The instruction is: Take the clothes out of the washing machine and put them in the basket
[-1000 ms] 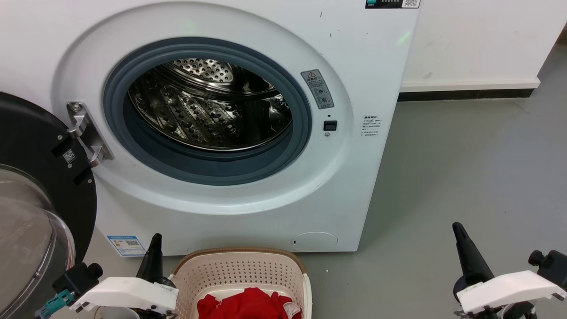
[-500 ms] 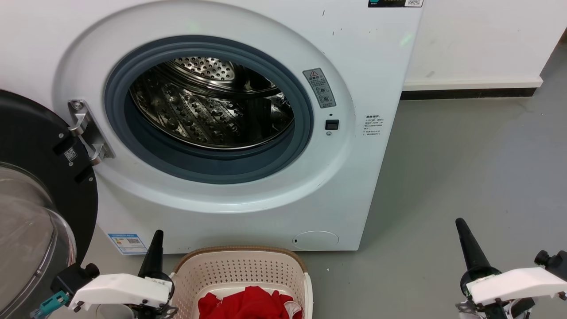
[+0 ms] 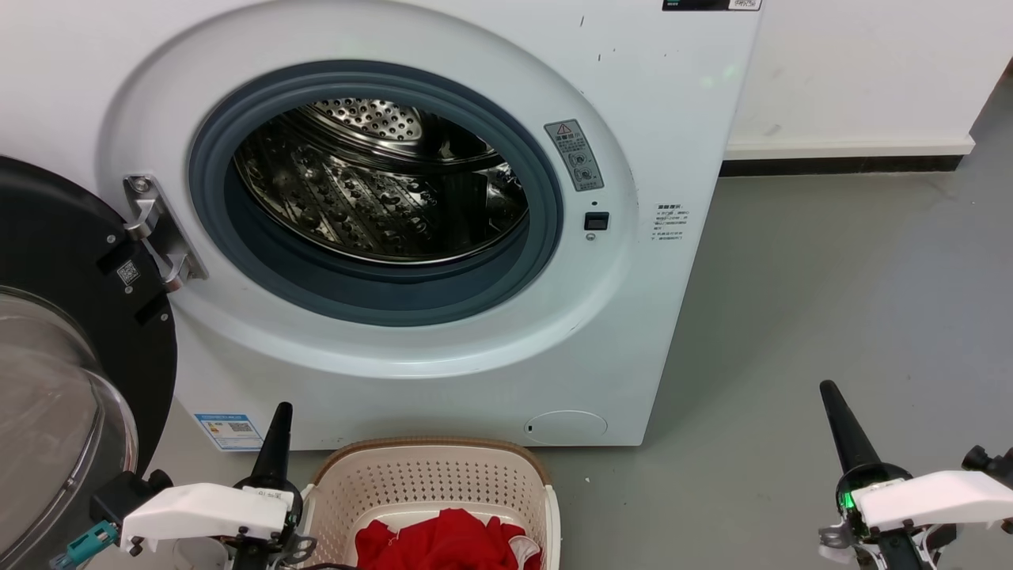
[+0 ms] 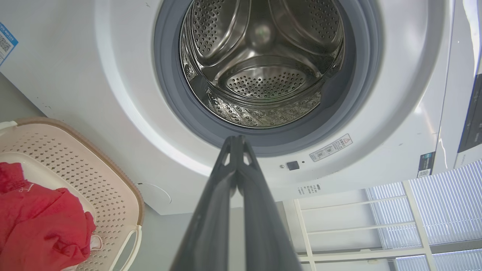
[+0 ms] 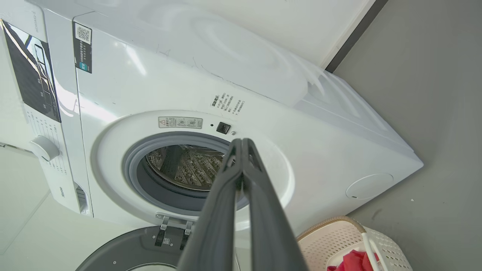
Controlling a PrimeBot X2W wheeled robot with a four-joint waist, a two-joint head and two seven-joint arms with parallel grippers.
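Hanging open at far L, glass door [image 3: 47,412]; L gripper [image 3: 281,413] clenched just beside basket [image 3: 431,463], red clothes [image 3: 443,542] piled inside it. Washing machine [image 3: 617,356] behind, steel drum [image 3: 380,190] visible thru porthole. R gripper [image 3: 831,393] clenched too, far R over grey floor [image 3: 831,277].

Head camera looks down at the washing machine [image 3: 475,380]; both tilted wrist cameras share its drum [image 3: 380,198].

Shiny perforated steel drum [image 3: 380,190]
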